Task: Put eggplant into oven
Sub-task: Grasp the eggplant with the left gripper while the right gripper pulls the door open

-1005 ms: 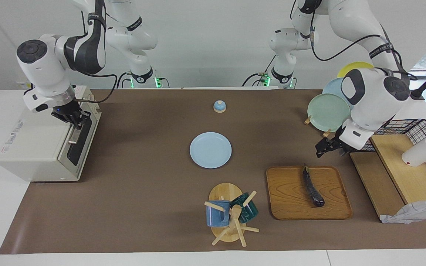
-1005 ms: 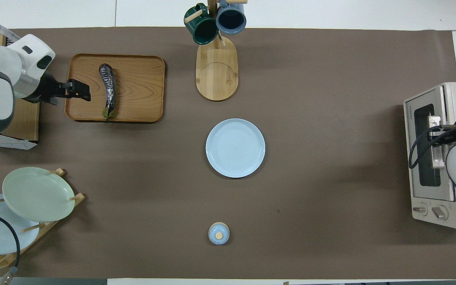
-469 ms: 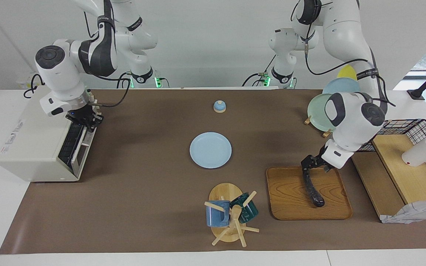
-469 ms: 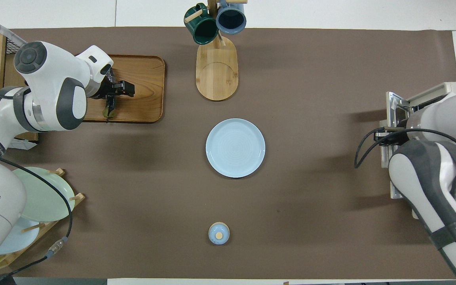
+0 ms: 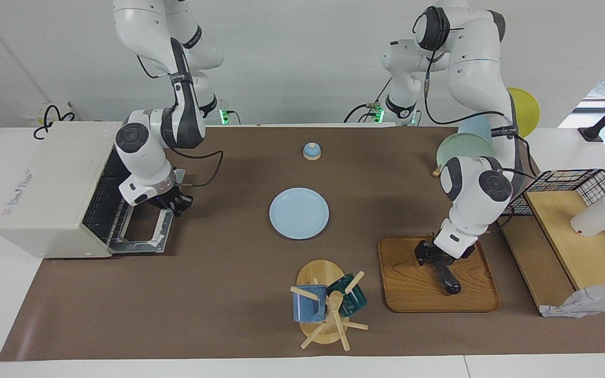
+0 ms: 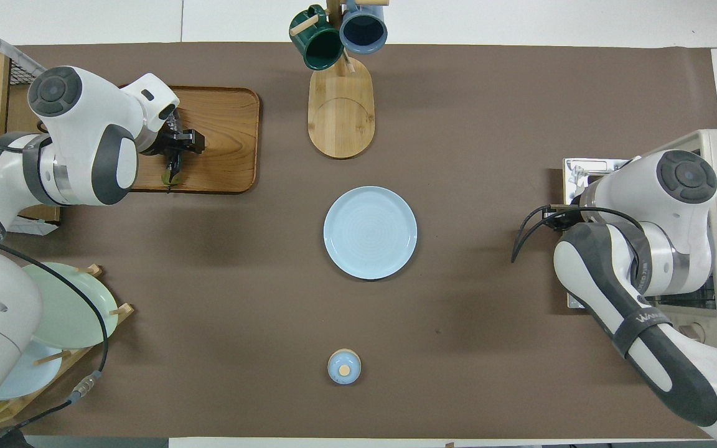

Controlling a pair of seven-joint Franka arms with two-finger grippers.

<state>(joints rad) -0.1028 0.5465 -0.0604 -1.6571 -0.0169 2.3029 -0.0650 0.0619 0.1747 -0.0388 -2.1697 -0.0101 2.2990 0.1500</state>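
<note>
The eggplant (image 5: 448, 277) lies on a wooden tray (image 5: 413, 286) toward the left arm's end of the table. My left gripper (image 5: 430, 256) is down at its middle, touching or just above it. In the overhead view the left gripper (image 6: 179, 142) covers most of the eggplant; only the stem end (image 6: 172, 173) shows. The off-white oven (image 5: 50, 178) stands at the right arm's end. Its door (image 5: 145, 231) lies dropped open and the wire rack (image 5: 104, 202) shows inside. My right gripper (image 5: 174, 202) is shut at the door's free edge.
A light blue plate (image 5: 299, 213) lies mid-table, and a small blue lidded jar (image 5: 311, 151) sits nearer to the robots. A mug tree (image 5: 329, 304) with two mugs stands beside the tray. A plate rack (image 5: 465, 152) and a wooden shelf with a wire basket (image 5: 570, 231) stand at the left arm's end.
The right gripper has pulled the oven door from shut down to fully open. The left gripper has moved over the tray and come down onto the eggplant.
</note>
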